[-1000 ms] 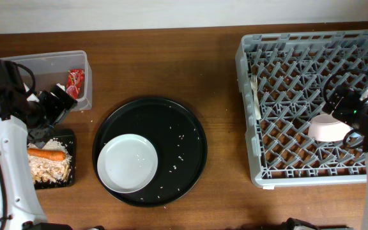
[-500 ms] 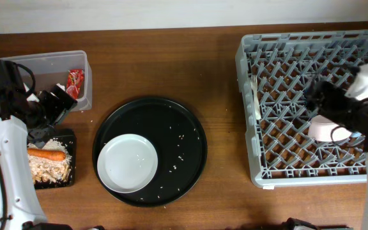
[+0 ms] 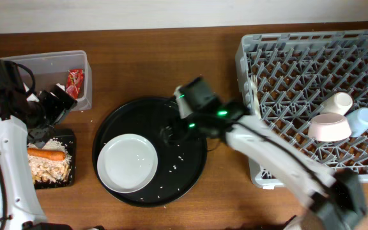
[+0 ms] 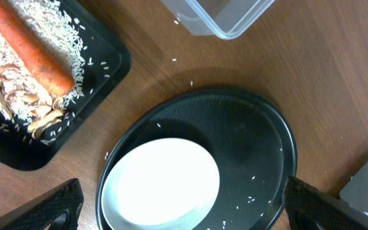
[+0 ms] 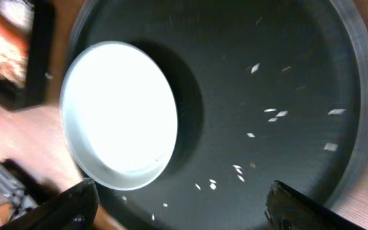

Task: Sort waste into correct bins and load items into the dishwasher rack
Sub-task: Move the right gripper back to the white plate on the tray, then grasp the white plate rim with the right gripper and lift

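The white plate [image 3: 128,163] lies on the large round black tray [image 3: 193,167]. My right gripper [image 3: 170,133] hangs open and empty over this tray, just right of the plate [image 5: 117,115]. My left gripper [image 3: 53,105] is open and empty between the clear tub [image 3: 43,67] and the flat black tray [image 3: 71,137]. The red wrapper [image 3: 75,83] lies in the tub. The carrot [image 3: 46,154], rice and brown bits lie in the flat tray. The grey rack [image 3: 286,96] holds the pale pink bowl [image 3: 329,126], white cup [image 3: 338,102], light-blue cup [image 3: 363,119] and fork [image 3: 254,89].
Rice-like crumbs [image 5: 275,114] are scattered on the round tray [image 5: 286,51]. The left wrist view shows the carrot [image 4: 40,54], the flat tray [image 4: 104,76], the plate [image 4: 161,185] and the tub's corner [image 4: 219,16]. My right arm [image 3: 280,160] stretches across the rack's front left corner.
My right arm has swung left from above the rack to above the round tray. The two cups now show in the rack beside the bowl. The left arm has not moved.
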Controlling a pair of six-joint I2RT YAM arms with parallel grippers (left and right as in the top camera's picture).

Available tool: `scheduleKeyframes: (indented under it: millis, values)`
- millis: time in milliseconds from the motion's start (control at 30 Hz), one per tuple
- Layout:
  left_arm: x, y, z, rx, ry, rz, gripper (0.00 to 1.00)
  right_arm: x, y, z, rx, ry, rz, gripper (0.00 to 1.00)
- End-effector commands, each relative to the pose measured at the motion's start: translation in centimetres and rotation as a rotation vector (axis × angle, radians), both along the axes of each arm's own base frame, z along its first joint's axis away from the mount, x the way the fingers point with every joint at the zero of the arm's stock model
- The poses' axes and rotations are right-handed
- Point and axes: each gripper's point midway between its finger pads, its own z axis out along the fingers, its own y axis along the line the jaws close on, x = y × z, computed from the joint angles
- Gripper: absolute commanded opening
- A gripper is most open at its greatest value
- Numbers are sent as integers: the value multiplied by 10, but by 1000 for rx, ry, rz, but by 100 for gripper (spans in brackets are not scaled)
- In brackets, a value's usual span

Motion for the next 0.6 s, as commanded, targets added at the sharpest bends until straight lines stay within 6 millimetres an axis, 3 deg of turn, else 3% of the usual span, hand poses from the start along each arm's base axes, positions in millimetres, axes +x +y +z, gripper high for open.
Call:
scheduleKeyframes:
  millis: [0,67,167,233,333,433,567]
  values:
    - [0,1,2,-4,-7,2,99,-6,26,-57,-80,76,-30,76]
    - [0,1,2,-4,-7,2,99,-19,38,-91,-127,117,10,69]
    - [0,1,2,-4,-7,2,99,-30,47,-116,-197,98,30,56]
    - [0,1,1,-4,-6,2,99,-29,45,-120,-262,35,-3,48]
    - [0,1,2,-4,-7,2,99,-34,57,-118,-241,19,-12,44]
    - [0,1,2,-4,-7,2,99,-30,56,-119,-247,12,-46,42]
    - [0,1,2,-4,-7,2,99,-31,53,-139,-279,39,-63,42]
